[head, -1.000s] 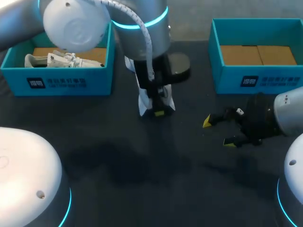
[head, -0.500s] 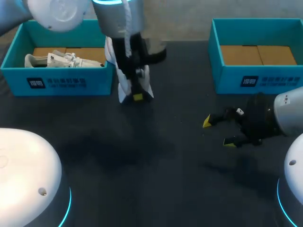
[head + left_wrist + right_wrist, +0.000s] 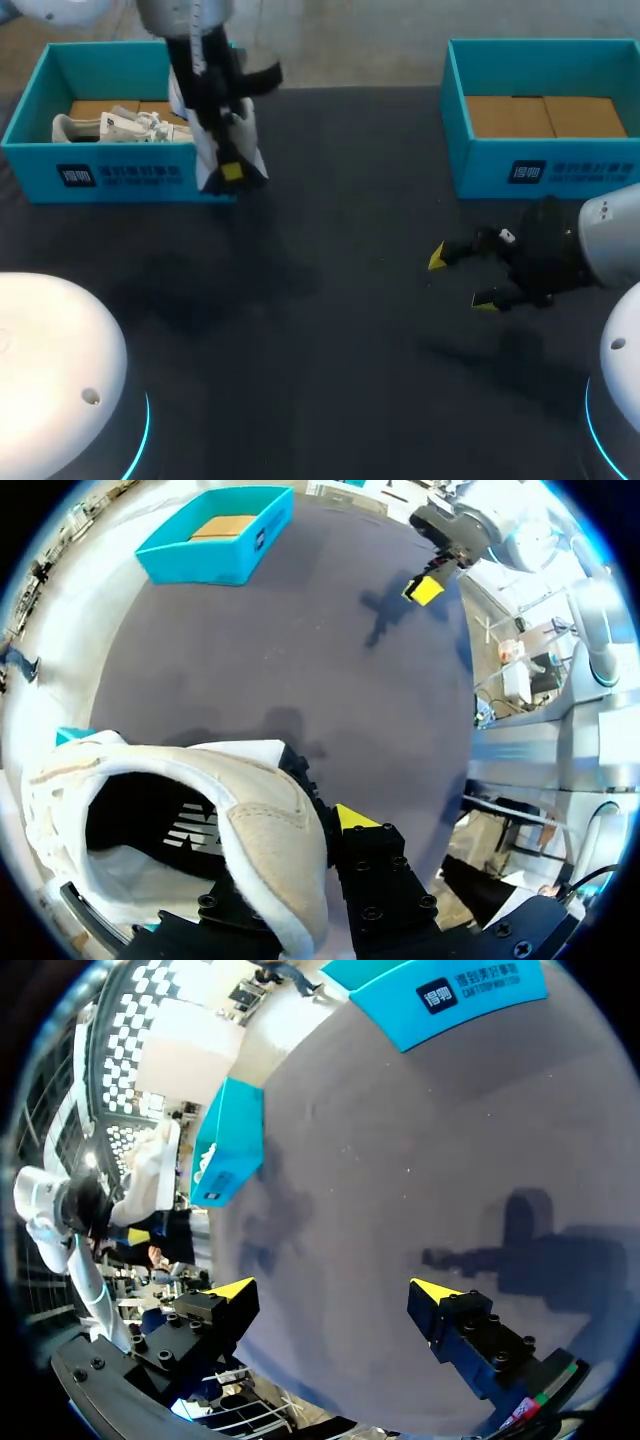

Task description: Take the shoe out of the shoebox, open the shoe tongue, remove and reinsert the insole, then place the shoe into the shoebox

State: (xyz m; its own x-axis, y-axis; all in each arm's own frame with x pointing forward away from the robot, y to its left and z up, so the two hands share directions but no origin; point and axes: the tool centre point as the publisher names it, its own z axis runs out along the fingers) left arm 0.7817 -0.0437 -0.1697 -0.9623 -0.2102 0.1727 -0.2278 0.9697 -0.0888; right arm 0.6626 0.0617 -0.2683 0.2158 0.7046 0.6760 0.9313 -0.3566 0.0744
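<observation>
Carried leftward, the white shoe (image 3: pixel 262 815) is held clamped in the left pincer (image 3: pixel 231 172) by the left shoebox's (image 3: pixel 120 178) near right corner, while the right pincer (image 3: pixel 461 279) is spread wide above the desk (image 3: pixel 330 350).

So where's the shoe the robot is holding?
In the head view, the shoe hangs from the left gripper on the table's left side. It is at the right end of the left box, which holds the other shoe.
</observation>
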